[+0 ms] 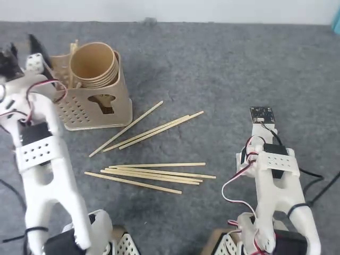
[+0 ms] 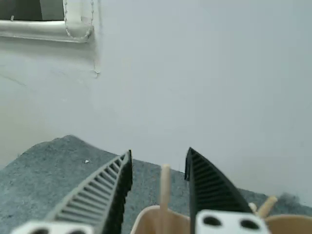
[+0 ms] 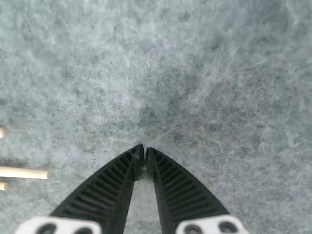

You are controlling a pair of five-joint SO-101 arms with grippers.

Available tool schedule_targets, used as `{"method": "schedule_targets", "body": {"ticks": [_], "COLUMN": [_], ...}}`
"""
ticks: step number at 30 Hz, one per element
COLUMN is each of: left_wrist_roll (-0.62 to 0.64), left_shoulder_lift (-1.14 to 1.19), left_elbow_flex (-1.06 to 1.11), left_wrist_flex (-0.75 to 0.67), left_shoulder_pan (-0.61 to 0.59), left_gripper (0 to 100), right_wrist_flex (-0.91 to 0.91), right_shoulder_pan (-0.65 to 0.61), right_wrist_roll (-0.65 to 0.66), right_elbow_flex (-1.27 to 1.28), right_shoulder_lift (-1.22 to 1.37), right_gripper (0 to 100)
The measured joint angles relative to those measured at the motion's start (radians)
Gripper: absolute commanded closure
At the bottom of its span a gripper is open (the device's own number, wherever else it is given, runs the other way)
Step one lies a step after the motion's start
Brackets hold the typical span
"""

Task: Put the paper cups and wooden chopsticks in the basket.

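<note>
Where the high view looks down, one basket (image 1: 95, 109) holds one nested stack of paper cups (image 1: 94, 64). At least seven loose chopsticks (image 1: 154, 175) lie beside it on the carpet (image 1: 239, 64), three fanned and the rest bunched. The left wrist view adds the left gripper (image 2: 158, 158), partly open, with one upright chopstick tip (image 2: 165, 190) standing between its jaws. The right wrist view shows the right gripper (image 3: 144, 147) pinched closed and empty over carpet.

No legible text or numbers — none on basket (image 1: 79, 109) or paper cups (image 1: 94, 62).

Bare carpet (image 3: 170, 73) ahead of the right fingers (image 3: 117, 185); below the left fingers (image 2: 105, 195), cups (image 1: 98, 79) and chopsticks (image 2: 165, 195) crowd the basket (image 1: 95, 111).
</note>
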Motion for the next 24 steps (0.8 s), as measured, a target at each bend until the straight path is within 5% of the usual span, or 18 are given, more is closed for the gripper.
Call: {"method": "schedule_targets", "body": {"ticks": [6, 10, 17, 20, 24], "left_wrist_roll": [-0.006, -0.006, -0.106, -0.169, -0.213], "left_shoulder_lift": [-0.160, -0.351, -0.606, -0.574, -0.428], "left_elbow_flex": [-0.005, -0.068, -0.147, -0.147, -0.149], "left_wrist_flex": [0.195, 0.446, 0.930, 1.025, 1.049], "left_shoulder_pan": [0.000, 0.040, 0.345, 0.500, 0.563], "left_gripper": [85, 85, 85, 85, 85], "right_wrist_flex": [0.000, 0.000, 0.000, 0.000, 0.000], "right_shoulder_pan": [0.000, 0.000, 0.000, 0.000, 0.000], "right_wrist_roll": [0.000, 0.000, 0.000, 0.000, 0.000], "right_elbow_flex": [0.000, 0.000, 0.000, 0.000, 0.000], "right_shoulder_lift": [0.000, 0.000, 0.000, 0.000, 0.000], "right_gripper": [98.0, 98.0, 98.0, 98.0, 98.0]}}
